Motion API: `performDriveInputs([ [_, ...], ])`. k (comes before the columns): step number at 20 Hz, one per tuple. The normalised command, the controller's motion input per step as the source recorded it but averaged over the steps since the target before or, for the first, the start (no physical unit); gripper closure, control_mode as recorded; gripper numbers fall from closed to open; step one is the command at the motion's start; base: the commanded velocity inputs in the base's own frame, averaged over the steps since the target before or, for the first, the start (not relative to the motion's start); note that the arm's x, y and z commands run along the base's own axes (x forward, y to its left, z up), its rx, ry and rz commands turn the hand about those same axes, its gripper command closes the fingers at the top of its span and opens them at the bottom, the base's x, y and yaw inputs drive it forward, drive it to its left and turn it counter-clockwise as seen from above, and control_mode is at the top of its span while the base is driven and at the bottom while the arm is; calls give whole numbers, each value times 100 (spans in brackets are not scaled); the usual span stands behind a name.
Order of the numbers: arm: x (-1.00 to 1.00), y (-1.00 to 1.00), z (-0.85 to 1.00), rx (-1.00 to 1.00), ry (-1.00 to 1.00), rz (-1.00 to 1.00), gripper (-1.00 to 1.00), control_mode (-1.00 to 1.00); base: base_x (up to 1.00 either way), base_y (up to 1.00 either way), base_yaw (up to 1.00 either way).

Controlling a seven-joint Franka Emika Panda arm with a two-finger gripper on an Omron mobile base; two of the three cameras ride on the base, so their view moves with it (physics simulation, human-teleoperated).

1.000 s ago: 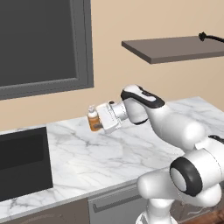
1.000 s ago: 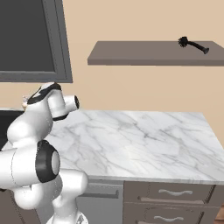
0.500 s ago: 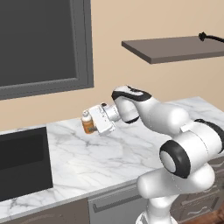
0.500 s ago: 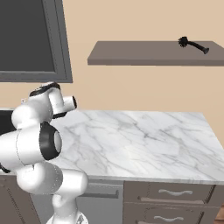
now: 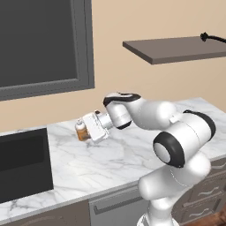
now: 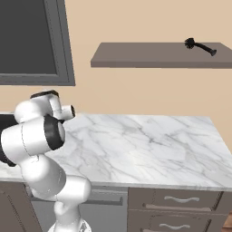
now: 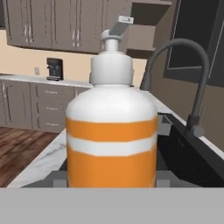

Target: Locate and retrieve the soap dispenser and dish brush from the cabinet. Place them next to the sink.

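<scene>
Pincer (image 5: 86, 131) clamped on the soap dispenser (image 5: 80, 131), jaws part-spread around the bottle body. Arm reaches left across the white marble tabletop (image 5: 132, 154), hand pointing toward the sink (image 5: 24, 165). Bottle sits low over the tabletop, just right of the sink's black basin; cannot tell if its base touches the marble. Bottle looks roughly upright in the left base view.

Hand view: soap dispenser (image 7: 111, 127) up close, amber body with a pale band, white pump top, spout pointing up and right. Behind it the sink basin (image 7: 192, 162) and the tall dark faucet (image 7: 192, 87) arching over it. Nothing visible inside the part of the basin that shows.

Dish brush (image 6: 200, 46) lies on the cabinet (image 6: 158, 55), the flat brown wall shelf, near its right end, bristly head to the left, handle trailing right. In the left base view its black handle (image 5: 212, 38) shows at the shelf's far right edge. Brush and pincer well apart.

Dark grey-framed panel (image 5: 44, 44) on the wall above the sink. Brown drawer fronts (image 6: 176, 201) with handles below the tabletop, closed.
</scene>
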Motion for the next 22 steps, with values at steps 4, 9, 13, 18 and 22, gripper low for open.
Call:
performDriveInputs([
  [4, 14, 13, -29, 0, 0, -2, 100, -100, 0, 0, 0],
  [9, 20, 27, -31, -2, 1, -6, 100, -100, 0, 0, 0],
  [13, 20, 34, -35, -2, 0, -7, 100, -100, 0, 0, 0],
  [18, 24, 30, -36, -1, 0, -7, 100, -100, 0, 0, 0],
  [22, 33, 15, -27, 3, -1, -5, 100, -100, 0, 0, 0],
])
